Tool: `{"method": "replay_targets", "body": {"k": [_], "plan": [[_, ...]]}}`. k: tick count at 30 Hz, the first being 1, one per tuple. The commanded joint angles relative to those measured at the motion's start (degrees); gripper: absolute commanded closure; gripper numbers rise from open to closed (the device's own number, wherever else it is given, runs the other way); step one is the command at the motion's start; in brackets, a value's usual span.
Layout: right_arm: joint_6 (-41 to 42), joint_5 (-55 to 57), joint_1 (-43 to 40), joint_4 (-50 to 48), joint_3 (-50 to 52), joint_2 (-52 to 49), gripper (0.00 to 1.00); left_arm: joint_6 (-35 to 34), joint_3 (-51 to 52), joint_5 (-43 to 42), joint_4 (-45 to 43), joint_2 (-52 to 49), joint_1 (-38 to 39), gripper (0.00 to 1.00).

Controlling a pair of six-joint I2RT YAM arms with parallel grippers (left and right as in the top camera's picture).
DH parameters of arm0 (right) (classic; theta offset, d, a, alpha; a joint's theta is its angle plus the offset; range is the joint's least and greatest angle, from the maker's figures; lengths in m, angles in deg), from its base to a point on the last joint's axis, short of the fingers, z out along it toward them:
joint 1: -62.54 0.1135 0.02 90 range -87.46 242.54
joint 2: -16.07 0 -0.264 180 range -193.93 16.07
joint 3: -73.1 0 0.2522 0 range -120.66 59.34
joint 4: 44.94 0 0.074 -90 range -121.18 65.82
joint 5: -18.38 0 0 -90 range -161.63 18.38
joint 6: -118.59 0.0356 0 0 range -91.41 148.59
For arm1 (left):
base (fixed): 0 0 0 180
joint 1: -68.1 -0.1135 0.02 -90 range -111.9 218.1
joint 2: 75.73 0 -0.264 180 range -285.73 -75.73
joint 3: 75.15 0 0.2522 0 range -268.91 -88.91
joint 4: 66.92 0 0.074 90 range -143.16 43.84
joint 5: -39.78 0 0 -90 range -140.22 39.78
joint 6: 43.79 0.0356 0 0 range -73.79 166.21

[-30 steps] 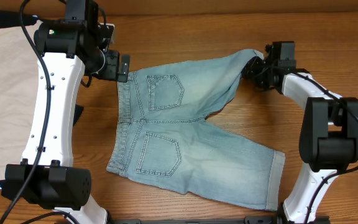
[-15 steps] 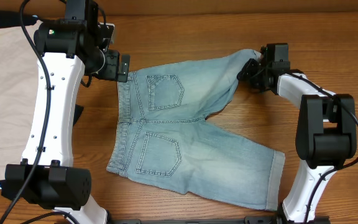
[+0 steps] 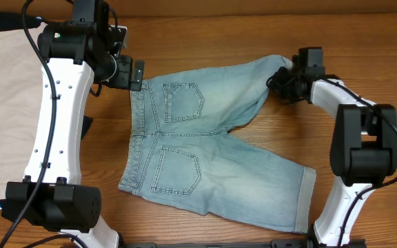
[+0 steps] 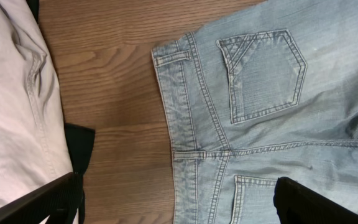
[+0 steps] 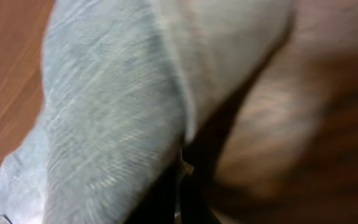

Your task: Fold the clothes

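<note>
Lying flat, faded denim shorts (image 3: 205, 148) (2 stitched pockets); right jaws pinch hem, left jaws wide.

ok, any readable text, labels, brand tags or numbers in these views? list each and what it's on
None readable.
Light blue faded denim shorts: only stitching on the back pockets, no lettering or brand patch visible.
Beige khaki garment at the table's left: no print visible.
White and black robot arms: no legible markings; only a small green light.
Right wrist view: too blurred to show anything but denim and wood.
</note>
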Motion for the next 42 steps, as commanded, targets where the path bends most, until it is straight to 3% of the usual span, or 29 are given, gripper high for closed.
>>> {"method": "replay_targets", "body": {"k": [1, 6, 11, 12, 15, 17, 23, 26, 30, 33, 36, 42], "plan": [[-3.6, 1.7, -4.5, 4.9, -1.4, 3.7, 0.96, 1.1, 0.3, 0.4, -0.5, -0.6, -0.3, 0.0], [-12.0, 2.0, -9.6, 16.5, -4.0, 10.9, 0.96, 1.1, 0.3, 0.4, -1.3, -0.6, -0.3, 0.0], [-13.9, 6.5, -11.6, 26.5, -5.2, 13.3, 0.96, 1.1, 0.3, 0.4, -1.7, -0.6, -0.3, 0.0], [-13.7, 7.8, -11.6, 28.5, -5.2, 13.3, 0.92, 1.1, 0.3, 0.4, -1.7, -0.6, -0.3, 0.0], [-13.5, 9.3, -11.6, 32.8, -5.2, 13.3, 0.6, 1.1, 0.4, 0.4, -1.7, -0.6, -0.3, 0.0], [-13.4, 9.3, -11.6, 34.5, -5.2, 13.6, 0.5, 1.1, 0.4, 0.3, -1.7, -0.7, -0.3, 0.0], [-13.5, 9.1, -11.6, 41.2, -6.8, 19.6, 0.44, -2.8, -0.8, 0.3, -0.2, -0.2, -0.3, 0.0], [-13.7, 9.1, -11.6, 47.2, -8.3, 27.2, 0.39, -5.3, -2.5, 0.3, 4.2, 1.5, -0.3, 0.0], [-13.7, 7.5, -11.0, 52.9, -8.4, 38.5, 0.24, -6.8, -2.5, 0.0, 9.1, 3.7, -0.3, 0.0], [-13.7, 7.1, -11.0, 56.7, -8.3, 45.6, 0.21, -8.0, -1.9, -0.1, 11.9, 3.8, 0.3, 0.0], [-13.5, 4.9, -11.0, 61.8, -7.6, 52.4, 0.21, -8.0, 2.7, -0.1, 10.4, 3.8, 3.3, 0.0], [-12.3, 3.8, -7.9, 66.6, -3.8, 56.0, 0.2, -8.4, 15.4, -1.6, 1.3, 3.8, 10.3, 0.0]]}}
